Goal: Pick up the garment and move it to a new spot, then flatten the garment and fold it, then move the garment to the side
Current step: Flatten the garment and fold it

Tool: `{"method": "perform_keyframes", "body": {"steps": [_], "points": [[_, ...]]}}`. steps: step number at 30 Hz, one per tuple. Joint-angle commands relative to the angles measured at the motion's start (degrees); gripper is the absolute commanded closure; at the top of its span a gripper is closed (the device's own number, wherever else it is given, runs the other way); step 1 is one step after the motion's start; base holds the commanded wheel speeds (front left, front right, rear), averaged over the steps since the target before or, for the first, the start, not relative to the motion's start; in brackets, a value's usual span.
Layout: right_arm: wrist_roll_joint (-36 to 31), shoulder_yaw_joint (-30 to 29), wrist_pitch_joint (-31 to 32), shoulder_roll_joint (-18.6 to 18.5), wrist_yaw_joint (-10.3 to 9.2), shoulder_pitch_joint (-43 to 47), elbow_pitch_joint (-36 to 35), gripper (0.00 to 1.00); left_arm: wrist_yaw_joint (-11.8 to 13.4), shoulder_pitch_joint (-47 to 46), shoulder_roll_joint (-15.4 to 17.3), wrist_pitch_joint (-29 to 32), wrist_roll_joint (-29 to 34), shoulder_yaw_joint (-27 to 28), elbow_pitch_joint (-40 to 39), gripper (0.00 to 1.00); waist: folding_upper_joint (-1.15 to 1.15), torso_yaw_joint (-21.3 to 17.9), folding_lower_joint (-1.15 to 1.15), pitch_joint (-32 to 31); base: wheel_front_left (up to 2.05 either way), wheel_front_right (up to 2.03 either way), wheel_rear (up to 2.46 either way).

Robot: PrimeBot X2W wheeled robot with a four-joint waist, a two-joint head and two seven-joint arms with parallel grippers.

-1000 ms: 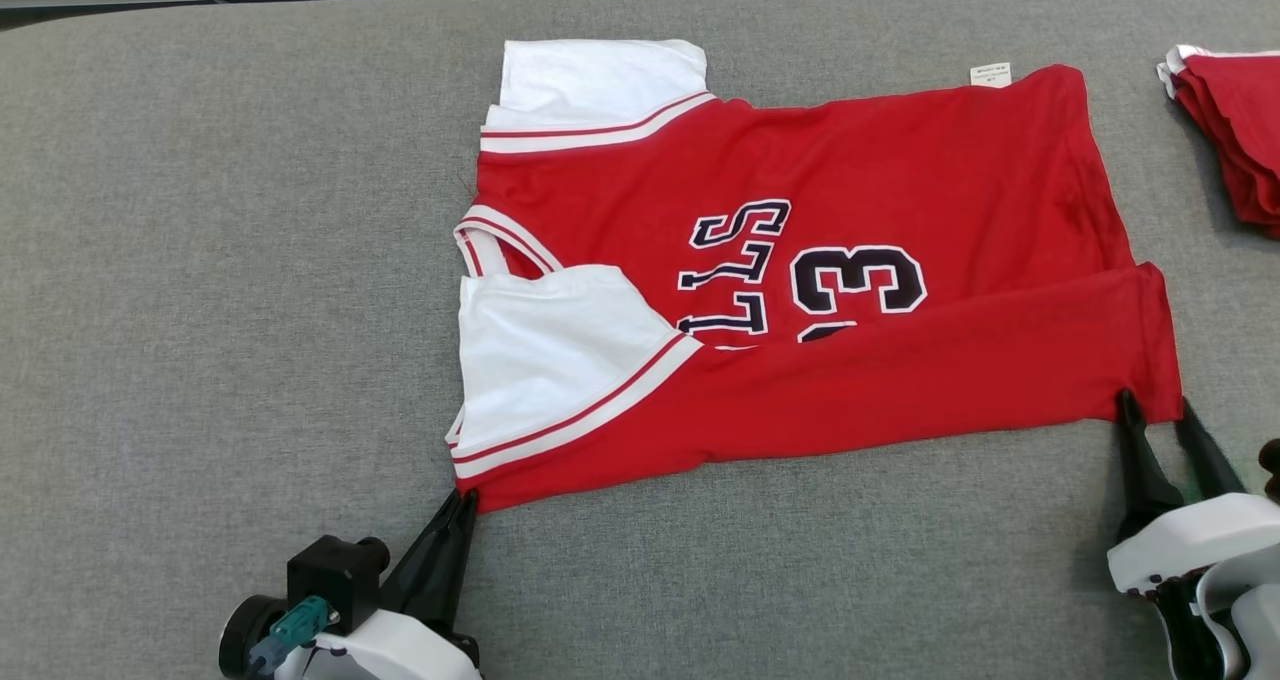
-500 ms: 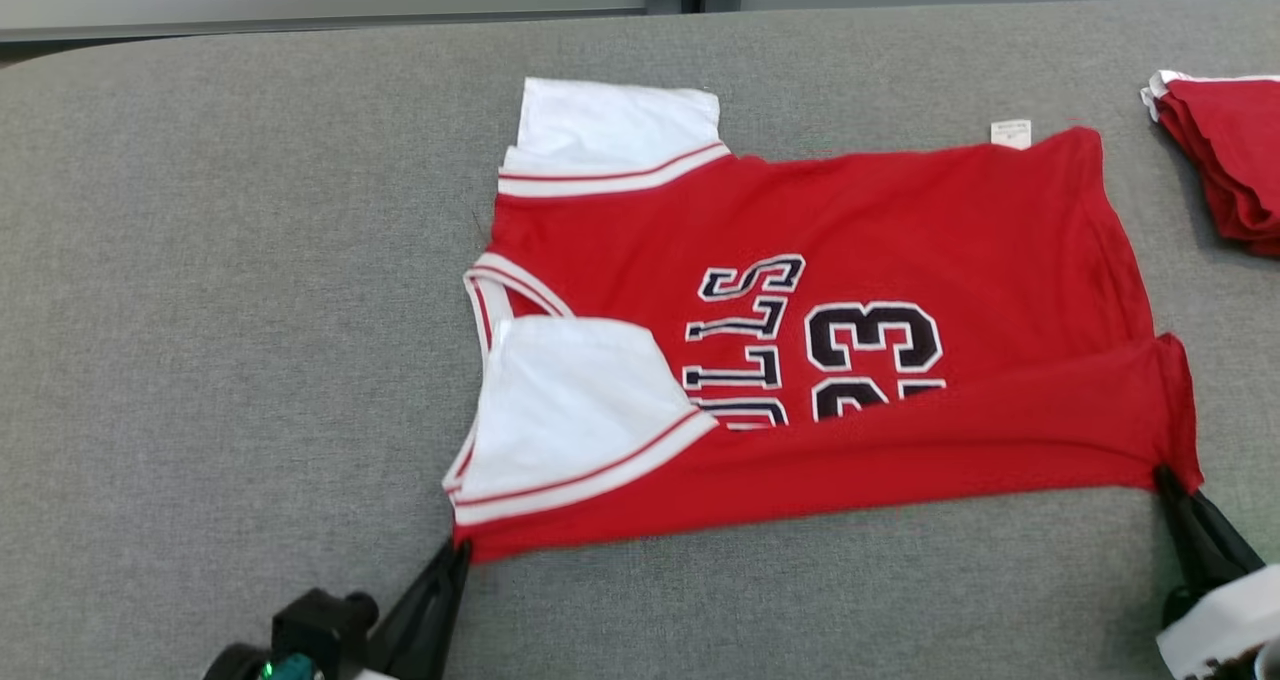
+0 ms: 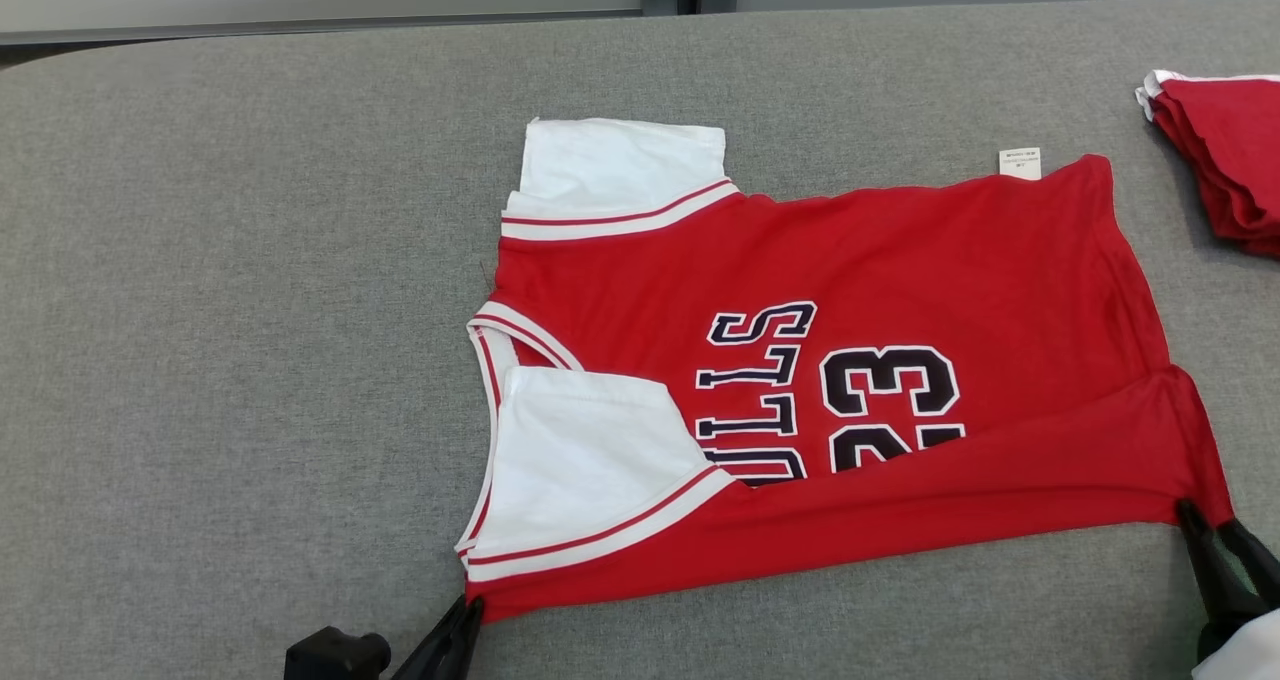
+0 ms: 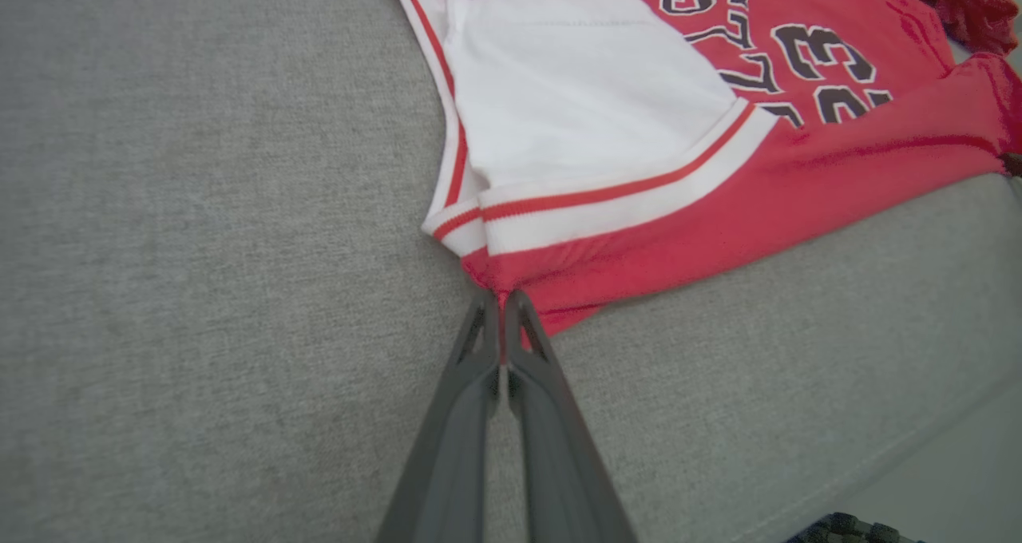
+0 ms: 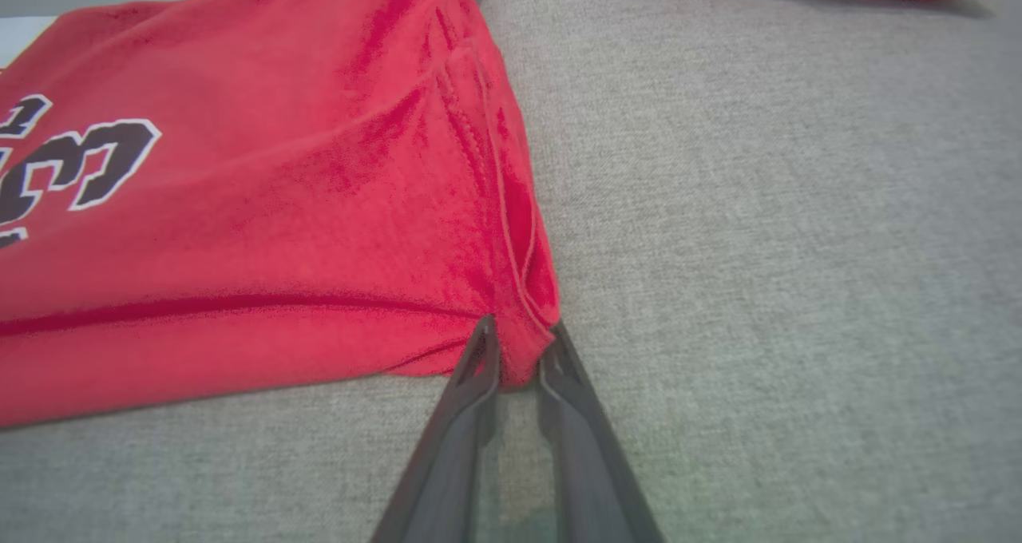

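We see a red garment (image 3: pixel 900 260) lying on the grey tabletop (image 3: pixel 250 310), near the middle and a bit to our right. It is a sports shirt with white sleeves, dark letters and the number 23 (image 3: pixel 890 405) on it. Its neck points to our left and its bottom edge points to our right. The long side nearest to us is folded up over the shirt, and it hides the low part of the letters and the number. The near sleeve (image 3: pixel 590 460) lies on top of the red cloth on our side. The far sleeve (image 3: pixel 620 165) sticks out at the far side. A small white tag (image 3: pixel 1019 162) pokes out at the far right corner. Our left jaws are pinched tight on the near left corner of the garment, just under the near sleeve. The two dark left fingers (image 4: pixel 455 415) press together with red cloth at their tips. Our right jaws are clenched on the near right corner, at the hem, and a little bunch of red cloth sits between the right fingers (image 5: pixel 455 439). Far over at our right, a pile of red clothes (image 3: pixel 1225 160) lies on the tabletop, well apart from the garment.
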Motion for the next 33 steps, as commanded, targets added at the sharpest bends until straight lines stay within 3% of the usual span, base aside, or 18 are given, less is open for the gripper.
{"method": "perform_keyframes", "body": {"steps": [1, 2, 3, 4, 11, 16, 19, 24, 25, 29, 33], "points": [[-0.55, -0.88, 0.26, 0.22, -0.20, 0.79, 0.77, 0.00, 0.37, -1.14, 0.03, 0.16, -0.17, 0.25, 0.47, 0.71, 0.00, 0.02, 0.00, -0.06, 0.00, 0.00, 0.00], [-0.54, -1.27, 0.21, 0.65, -0.19, 0.94, 0.61, 0.00, 0.39, -1.11, -0.07, 0.45, -0.36, 0.06, 0.78, 0.52, 0.00, 0.00, 0.00, -0.06, 0.00, 0.00, 0.00], [-0.71, -1.50, 0.24, 0.92, -0.18, 1.21, 0.30, 0.00, 0.52, -1.14, -0.21, 0.83, -0.49, -0.13, 1.01, 0.11, 0.00, -0.03, 0.00, -0.09, 0.00, 0.00, 0.00], [-0.84, -1.74, 0.35, 0.97, -0.18, 1.57, -0.11, 0.00, 0.66, -1.11, -0.18, 1.20, -0.38, -0.14, 1.08, 0.00, 0.00, -0.05, 0.00, -0.12, 0.00, 0.00, 0.00], [-2.32, -4.14, 1.08, -1.40, -0.18, 6.26, -5.30, 0.00, 2.24, 0.96, 0.97, 3.69, -0.73, 0.57, -0.36, 0.00, 0.00, -0.13, 0.00, -0.71, 0.00, 0.00, 0.00], [-6.48, -8.34, -0.76, -0.26, -0.17, 6.97, -13.19, 0.00, 4.26, -1.99, 4.51, 3.48, -1.28, 7.22, -4.61, 0.00, 0.00, -0.95, 0.00, -0.28, 0.00, 0.00, 0.00], [-7.91, -8.95, -0.64, 0.74, -0.17, 5.84, -16.35, 0.00, 2.78, -10.30, 6.24, 5.49, -1.64, 8.36, -5.38, 0.00, 0.00, -0.50, 0.00, 0.90, 0.00, 0.00, 0.00], [-10.03, -7.40, 0.81, 1.18, -0.17, 1.54, -20.11, 0.00, -1.44, -32.59, 6.39, 12.21, -5.70, 7.72, 2.73, 0.00, 0.00, -1.50, 0.00, 4.37, 0.00, 0.00, 0.00], [-10.03, -7.40, 0.81, 1.18, -0.17, 1.54, -20.11, 0.00, -1.44, -32.59, 6.39, 12.21, -5.70, 7.72, 2.73, 0.00, 0.00, -1.50, 0.00, 4.37, 0.00, 0.00, 0.00], [-11.16, -5.68, 1.22, 1.32, -0.17, -2.47, -21.62, 0.00, -3.89, -49.79, 4.62, 19.63, -8.57, 5.64, 12.92, 0.00, 0.00, -3.65, 0.00, 8.02, 0.00, 0.00, 0.00], [-11.40, -3.65, 0.73, 1.78, -0.17, -6.22, -21.84, 0.00, -5.02, -64.19, 4.54, 26.61, -7.11, 2.71, 23.03, 0.00, 0.00, -6.92, 0.00, 11.97, 0.00, 0.00, 0.00]]}}
